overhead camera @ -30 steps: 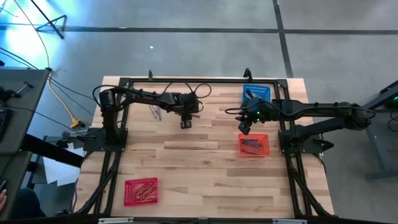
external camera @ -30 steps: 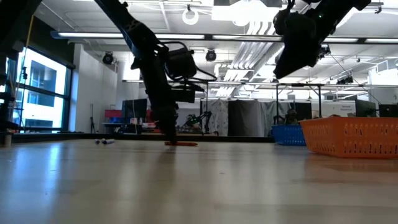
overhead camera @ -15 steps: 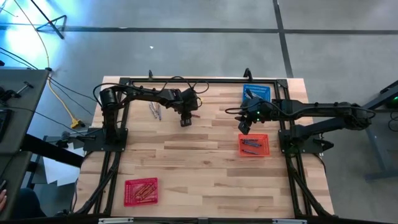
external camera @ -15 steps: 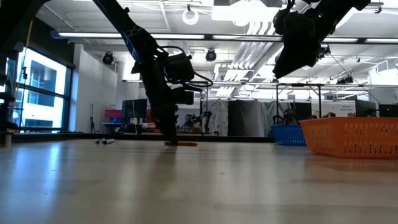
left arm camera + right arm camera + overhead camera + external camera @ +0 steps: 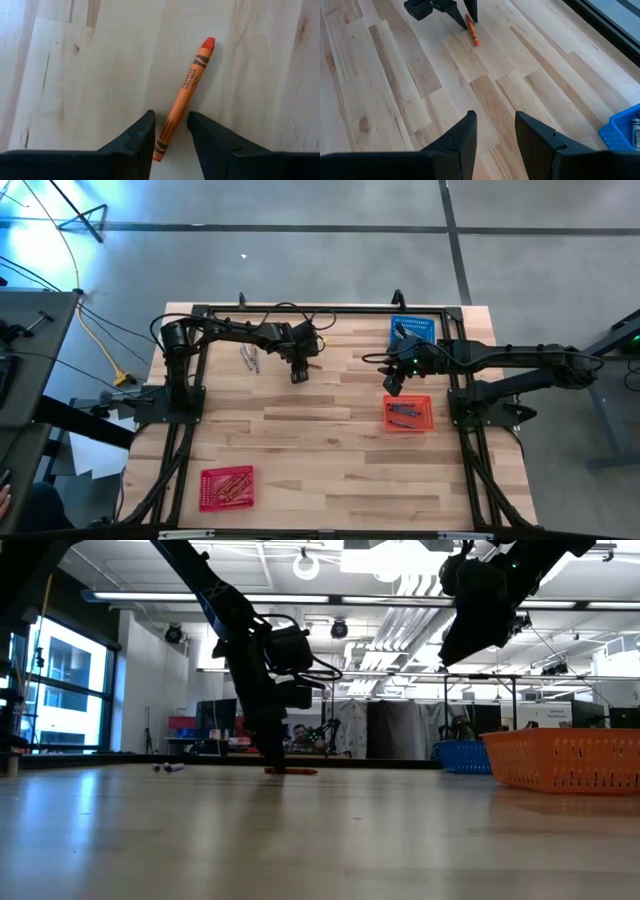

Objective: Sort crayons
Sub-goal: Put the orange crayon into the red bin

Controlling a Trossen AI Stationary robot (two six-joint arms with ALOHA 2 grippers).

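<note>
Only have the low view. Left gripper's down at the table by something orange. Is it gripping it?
Observer: Not gripped. The left wrist view shows the left gripper open, fingers either side of one end of an orange crayon lying flat.
Operator: Right gripper carrying anything?
Observer: No. The right gripper is open, with nothing between its fingers.
Operator: Those specks at far left?
Observer: Loose grey crayons, per the high view.

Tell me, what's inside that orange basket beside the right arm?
The orange basket holds a few thin grey-blue crayons, seen from above. From table height its perforated wall hides most of them, so an exact count isn't possible. The right gripper hovers nearby.
</note>
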